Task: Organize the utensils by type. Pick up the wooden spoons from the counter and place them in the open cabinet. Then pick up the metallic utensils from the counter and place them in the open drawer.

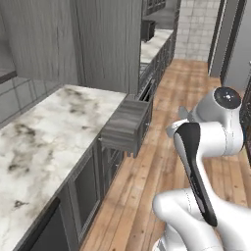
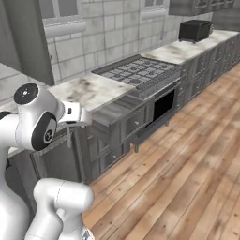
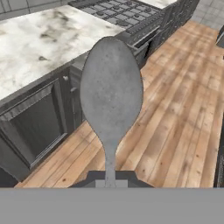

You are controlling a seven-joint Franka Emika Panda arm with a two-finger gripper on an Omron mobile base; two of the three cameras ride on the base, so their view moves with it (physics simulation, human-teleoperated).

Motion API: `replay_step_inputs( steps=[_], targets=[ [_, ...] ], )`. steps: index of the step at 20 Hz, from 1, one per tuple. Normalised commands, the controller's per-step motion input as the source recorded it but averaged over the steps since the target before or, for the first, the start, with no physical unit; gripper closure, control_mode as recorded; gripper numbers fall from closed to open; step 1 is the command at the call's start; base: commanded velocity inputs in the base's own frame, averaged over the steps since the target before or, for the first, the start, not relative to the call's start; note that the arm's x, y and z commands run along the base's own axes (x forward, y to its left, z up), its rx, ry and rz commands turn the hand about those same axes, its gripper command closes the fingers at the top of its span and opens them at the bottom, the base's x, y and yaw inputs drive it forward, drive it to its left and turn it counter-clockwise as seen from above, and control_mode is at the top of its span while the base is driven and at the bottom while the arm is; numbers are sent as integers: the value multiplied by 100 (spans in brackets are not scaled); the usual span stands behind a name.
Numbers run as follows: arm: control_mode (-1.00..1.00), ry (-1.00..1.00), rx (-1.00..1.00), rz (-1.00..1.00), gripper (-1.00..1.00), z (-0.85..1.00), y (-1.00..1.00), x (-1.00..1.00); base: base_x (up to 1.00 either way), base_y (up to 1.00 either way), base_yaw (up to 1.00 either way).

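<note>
My gripper [image 3: 110, 177] is shut on the thin handle of a dull grey metallic spoon [image 3: 111, 92]. Its oval bowl stands up close in front of the hand camera. Behind the spoon lies the marble counter [image 3: 39, 35] over dark cabinets. The open drawer [image 1: 125, 125] juts out from the counter's front near the stove; in the right base view the open drawer [image 2: 119, 108] sits just right of my white wrist [image 2: 77, 115]. The hand hovers above the wooden floor, in front of the cabinet fronts and left of the drawer. The wooden spoons are out of view.
A gas stove [image 2: 138, 70] with its oven stands beyond the drawer. Grey wood-grain wall cabinets [image 1: 73, 39] hang over the counter [image 1: 49, 127]. A dark box [image 2: 194, 29] rests on the far counter. Wooden floor [image 2: 178, 159] runs along the cabinet row.
</note>
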Motion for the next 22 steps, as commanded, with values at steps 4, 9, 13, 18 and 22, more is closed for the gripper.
replay_step_inputs(
  steps=[4,9,13,18,22],
  targets=[
    [100,0,0,0,100,0,0,0,57,0,-27],
    [100,0,0,0,100,0,0,0,66,1,-19],
    [100,0,0,0,100,0,0,0,62,1,-2],
    [100,0,0,0,100,0,0,0,59,16,0],
    [100,0,0,0,100,0,0,0,69,28,0]
  ],
)
